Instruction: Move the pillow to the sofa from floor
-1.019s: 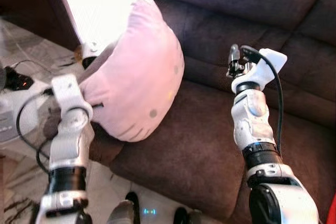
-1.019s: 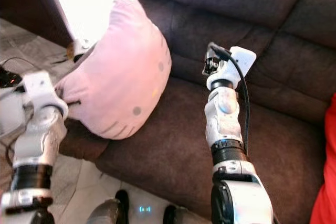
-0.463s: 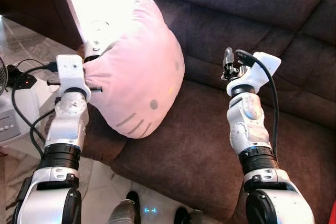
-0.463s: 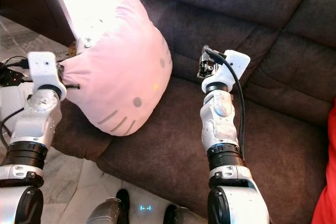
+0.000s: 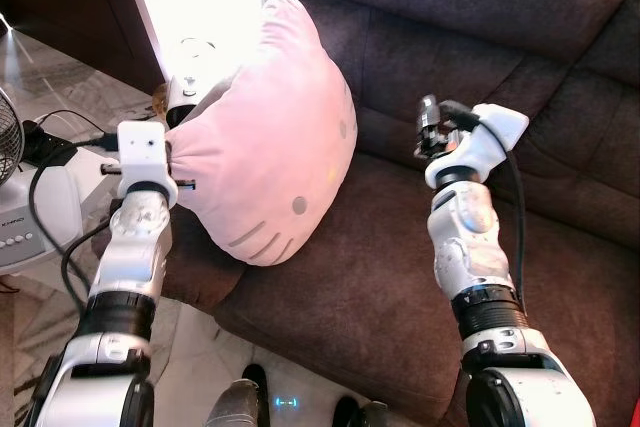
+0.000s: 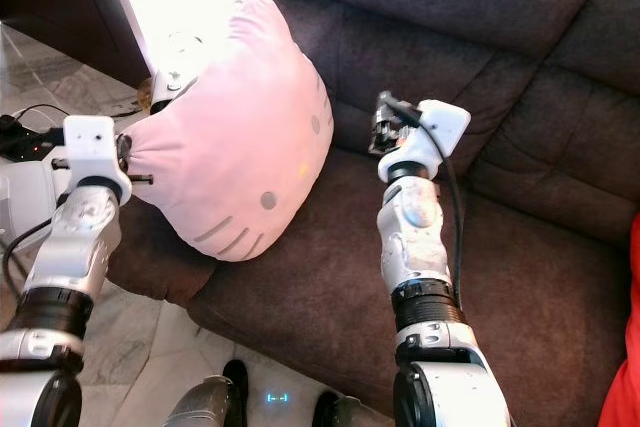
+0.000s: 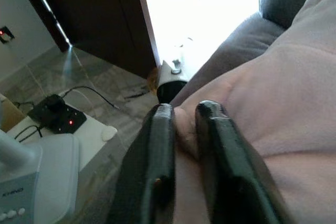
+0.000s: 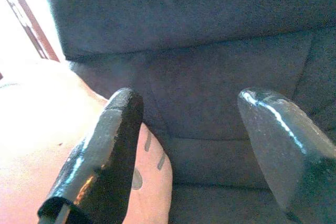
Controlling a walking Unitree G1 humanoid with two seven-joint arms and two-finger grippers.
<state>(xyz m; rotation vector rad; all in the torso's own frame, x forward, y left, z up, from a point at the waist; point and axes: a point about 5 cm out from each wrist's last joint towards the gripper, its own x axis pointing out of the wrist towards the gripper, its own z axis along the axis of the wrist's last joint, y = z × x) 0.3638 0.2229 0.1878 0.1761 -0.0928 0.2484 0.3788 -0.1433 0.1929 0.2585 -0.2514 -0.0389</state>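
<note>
Left gripper (image 7: 184, 116): black fingers pinched narrow on corner of plump pink cat-face fabric pillow (image 5: 275, 167). Pillow extends from that grip toward robot's right, propped against dark brown upholstered sofa (image 5: 500, 37), over armrest and seat edge, whiskers and yellow nose facing up.

Right gripper (image 8: 189, 124): fingers spread wide, holding nothing, raised over sofa seat, aimed at backrest; pillow just beside its left finger (image 8: 105, 150), apart.

Beyond left gripper: marble-patterned floor (image 7: 100, 77), white device with black cables (image 5: 40, 212).
</note>
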